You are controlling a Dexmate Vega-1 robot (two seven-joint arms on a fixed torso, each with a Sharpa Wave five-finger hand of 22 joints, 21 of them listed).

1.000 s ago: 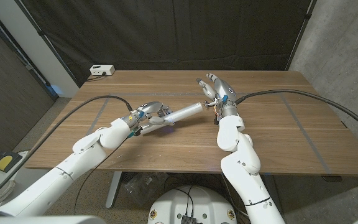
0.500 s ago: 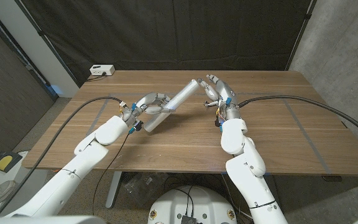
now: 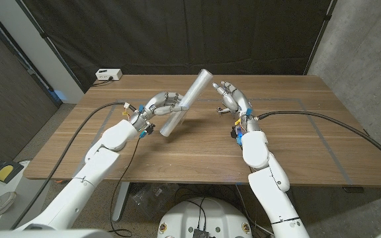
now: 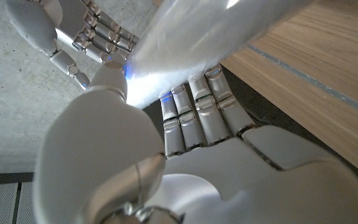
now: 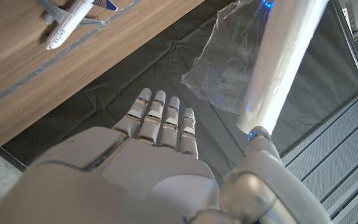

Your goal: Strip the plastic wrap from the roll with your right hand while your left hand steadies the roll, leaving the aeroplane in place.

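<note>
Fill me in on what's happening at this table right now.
The robot's left hand grips the roll of plastic wrap and holds it tilted up off the wooden table. The right hand is open beside the roll's upper end, fingers spread, holding nothing. In the right wrist view a loose flap of plastic wrap hangs from the roll, and the toy aeroplane lies on the table, apart from both hands.

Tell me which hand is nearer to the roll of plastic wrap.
Left. The left hand grips the roll around its middle, holding it tilted above the table. The right hand hovers open beside the roll's raised end, apart from it.
</note>
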